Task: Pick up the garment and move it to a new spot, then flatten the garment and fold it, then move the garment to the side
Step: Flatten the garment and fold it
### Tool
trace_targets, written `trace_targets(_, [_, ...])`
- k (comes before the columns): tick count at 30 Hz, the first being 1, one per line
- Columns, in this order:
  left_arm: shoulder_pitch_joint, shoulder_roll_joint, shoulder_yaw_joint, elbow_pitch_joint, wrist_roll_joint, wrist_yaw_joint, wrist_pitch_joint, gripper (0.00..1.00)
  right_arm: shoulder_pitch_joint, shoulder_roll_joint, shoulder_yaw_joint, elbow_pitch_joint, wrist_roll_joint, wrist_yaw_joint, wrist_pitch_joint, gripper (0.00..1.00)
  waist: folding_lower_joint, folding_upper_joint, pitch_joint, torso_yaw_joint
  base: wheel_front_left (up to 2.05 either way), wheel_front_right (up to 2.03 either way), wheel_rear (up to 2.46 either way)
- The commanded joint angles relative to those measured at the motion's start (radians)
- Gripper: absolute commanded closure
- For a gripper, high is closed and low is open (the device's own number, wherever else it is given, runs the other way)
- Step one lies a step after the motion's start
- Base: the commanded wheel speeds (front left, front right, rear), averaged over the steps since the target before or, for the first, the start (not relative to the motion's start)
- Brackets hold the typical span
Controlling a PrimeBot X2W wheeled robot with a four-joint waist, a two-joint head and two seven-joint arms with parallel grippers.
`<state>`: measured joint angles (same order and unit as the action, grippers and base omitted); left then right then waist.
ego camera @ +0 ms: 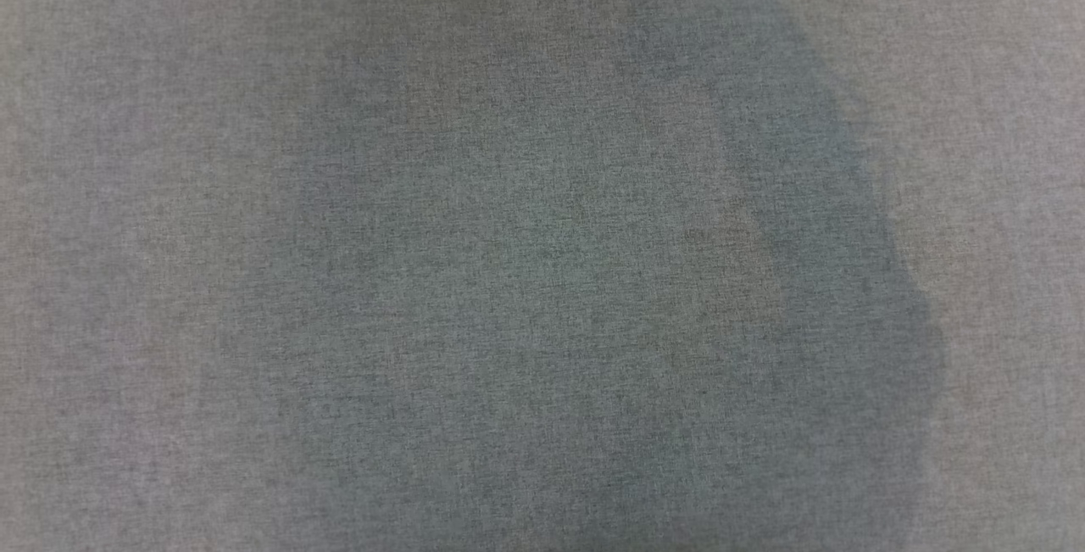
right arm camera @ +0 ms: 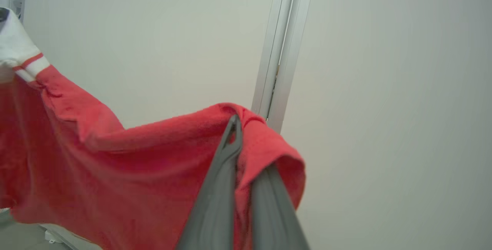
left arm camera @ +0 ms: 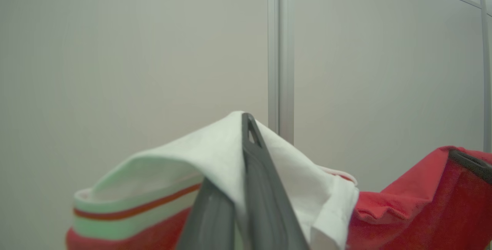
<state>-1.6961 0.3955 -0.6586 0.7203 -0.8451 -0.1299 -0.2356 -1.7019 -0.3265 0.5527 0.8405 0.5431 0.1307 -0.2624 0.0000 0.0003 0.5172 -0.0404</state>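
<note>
Grey woven surface (ego camera: 169, 281) lies under a soft shadow (ego camera: 805, 238). Against a pale wall (left arm camera: 115, 50) with a metal post (left arm camera: 280, 50), the left gripper (left arm camera: 248, 134) has its fingers clamped on the white, red-striped trim (left arm camera: 153, 165) of the red garment (right arm camera: 115, 165). The garment hangs stretched across to the right gripper (right arm camera: 240, 142), whose fingers pinch a red edge.

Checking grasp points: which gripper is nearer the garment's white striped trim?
Left. The left gripper clamps the white trim itself; the right gripper clamps red cloth, away from it.
</note>
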Motion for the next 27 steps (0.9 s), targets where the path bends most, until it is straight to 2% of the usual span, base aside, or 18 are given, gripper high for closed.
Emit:
trace_targets(1, [0.022, -0.005, -0.033, 0.003, -0.013, -0.001, -0.008, 1.00, 0.031, -0.007, 0.018, -0.008, 0.015, 0.000, -0.003, 1.00, 0.0000, -0.0003, -0.002, 0.001, 0.00, 0.00, 0.00])
trace_targets(6, [0.122, 0.004, -0.092, -0.006, -0.073, -0.001, -0.025, 1.00, 0.151, -0.026, 0.054, -0.055, 0.064, 0.000, -0.003, 1.00, 0.0000, -0.0003, -0.001, 0.004, 0.00, 0.00, 0.00])
trace_targets(11, [0.288, 0.015, -0.095, -0.052, -0.119, -0.001, -0.030, 1.00, 0.312, -0.050, 0.088, -0.127, 0.091, 0.000, -0.003, 1.00, 0.0000, -0.0003, -0.006, 0.012, 0.00, 0.00, 0.00])
trace_targets(14, [0.421, 0.024, -0.039, -0.099, -0.108, -0.001, -0.030, 1.00, 0.418, -0.065, 0.089, -0.178, 0.104, 0.000, -0.003, 1.00, 0.0000, -0.0003, -0.021, 0.019, 0.00, 0.00, 0.00])
trace_targets(15, [0.421, 0.024, -0.039, -0.099, -0.108, -0.001, -0.030, 1.00, 0.418, -0.065, 0.089, -0.178, 0.104, 0.000, -0.003, 1.00, 0.0000, -0.0003, -0.021, 0.019, 0.00, 0.00, 0.00])
trace_targets(22, [0.755, 0.006, 0.124, -0.237, -0.041, -0.001, -0.030, 1.00, 0.684, -0.099, 0.104, -0.302, 0.118, 0.000, -0.003, 1.00, 0.0000, -0.0003, -0.078, 0.026, 0.00, 0.00, 0.00])
trace_targets(27, [0.995, 0.000, 0.206, -0.324, 0.006, -0.001, -0.030, 1.00, 0.847, -0.114, 0.140, -0.382, 0.117, 0.000, -0.003, 1.00, 0.0000, -0.0003, -0.114, 0.013, 0.00, 0.00, 0.00])
